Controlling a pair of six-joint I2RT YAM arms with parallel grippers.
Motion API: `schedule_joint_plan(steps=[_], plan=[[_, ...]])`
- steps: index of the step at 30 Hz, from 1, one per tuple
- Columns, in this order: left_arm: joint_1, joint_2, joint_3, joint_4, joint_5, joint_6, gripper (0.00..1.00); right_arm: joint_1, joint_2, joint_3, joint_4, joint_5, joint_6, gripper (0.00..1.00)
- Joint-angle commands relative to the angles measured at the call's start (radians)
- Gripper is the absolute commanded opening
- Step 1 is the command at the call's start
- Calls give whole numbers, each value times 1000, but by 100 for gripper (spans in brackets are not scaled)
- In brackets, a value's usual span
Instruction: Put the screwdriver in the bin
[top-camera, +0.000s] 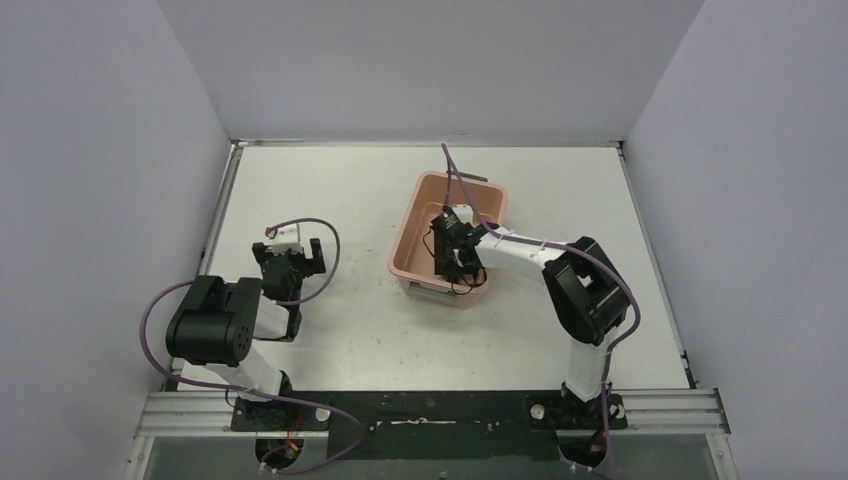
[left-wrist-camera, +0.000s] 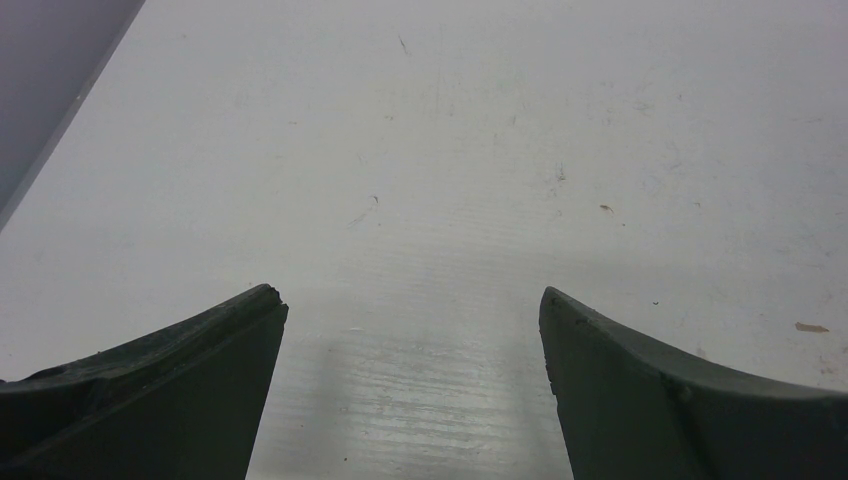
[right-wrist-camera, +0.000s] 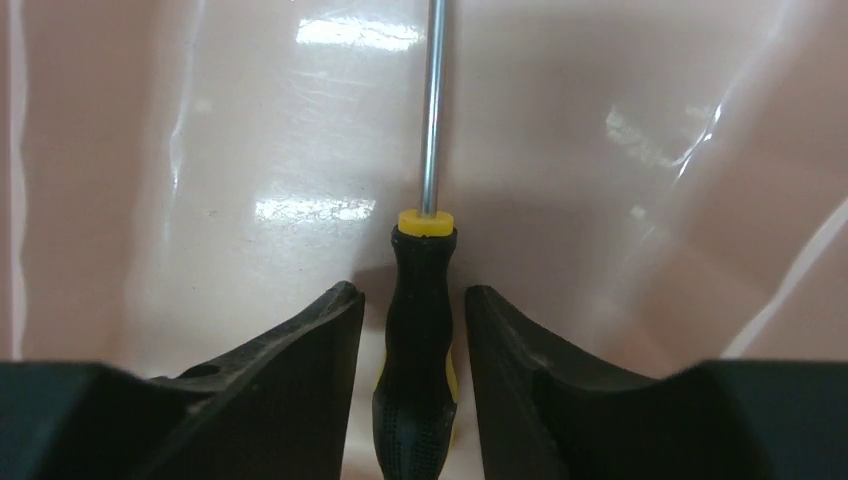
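The screwdriver (right-wrist-camera: 420, 300), with a black handle, yellow collar and thin metal shaft, lies inside the salmon-pink bin (right-wrist-camera: 250, 130). It lies between the fingers of my right gripper (right-wrist-camera: 412, 292), with a narrow gap on each side of the handle, so the jaws are open around it. In the top view my right gripper (top-camera: 452, 262) reaches down into the bin (top-camera: 405, 235) and hides the screwdriver. My left gripper (top-camera: 300, 252) is open and empty over bare table, also seen in the left wrist view (left-wrist-camera: 412, 295).
The bin stands at the middle of the white table (top-camera: 330, 340), slightly right. Purple cables (top-camera: 460, 175) loop over the bin's far rim and beside the left arm. Grey walls enclose the table on three sides.
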Motion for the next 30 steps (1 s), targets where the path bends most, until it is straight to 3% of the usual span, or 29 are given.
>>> schedule_joint_plan(steps=[1,4,13,21,30], plan=[[-4,-7,17,34,-2,-1,97,2,-31,38,25,32,10,53],[-4,-7,17,34,-2,-2,97,2,-64,69,-8,54,-1,68],[-4,-7,17,35,-2,-1,97,6,-224,169,-67,106,-72,99],[-4,-7,17,34,-3,-2,97,-53,-461,111,-26,160,-137,100],[-4,-8,16,34,-2,-1,97,-395,-747,-191,45,148,-170,100]])
